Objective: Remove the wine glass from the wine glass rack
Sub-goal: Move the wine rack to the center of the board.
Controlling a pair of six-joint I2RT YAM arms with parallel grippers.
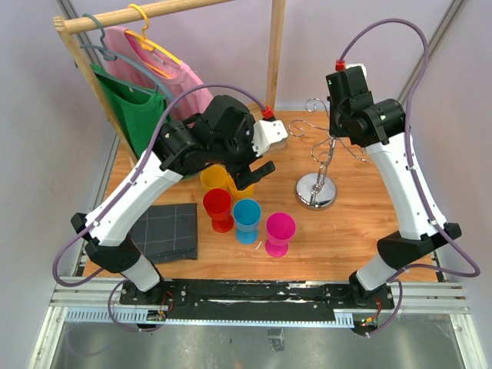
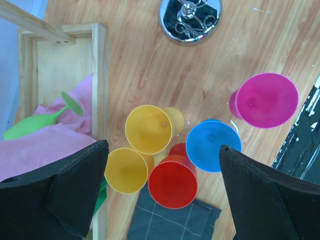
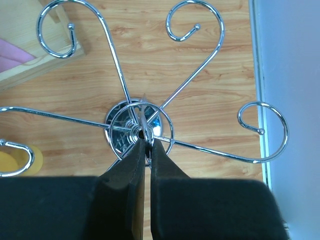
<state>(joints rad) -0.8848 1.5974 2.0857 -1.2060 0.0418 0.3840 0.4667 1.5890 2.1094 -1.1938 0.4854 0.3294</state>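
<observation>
A: Where does the rack stand?
B: Near the middle of the counter, a little toward the right edge. Its round base sits flat on the wood, and the hooks curl out from the post on all sides.
A: And the right end effector?
B: It is above the rack, pointing down. Its fingers are pressed together, with the tips at the small ring on top of the post. A wire is pinched between them.
A: Where are the glasses?
B: They are on the counter, upright, left of the rack and nearer to the front edge. Two yellow glasses, a red glass and a blue glass stand tightly together. The magenta glass stands a little apart. It is the one closest to the base, but it does not touch it.
A: What about the left end effector?
B: It hangs over the tight group with the fingers spread wide, above the glasses and not touching them. In the top view the left arm covers part of the yellow ones.
A: What other things are around?
B: A grey cloth lies near the front-left corner, just beside the red glass. A wooden clothes rack with a pink shirt and a green shirt stands at the back-left corner.
</observation>
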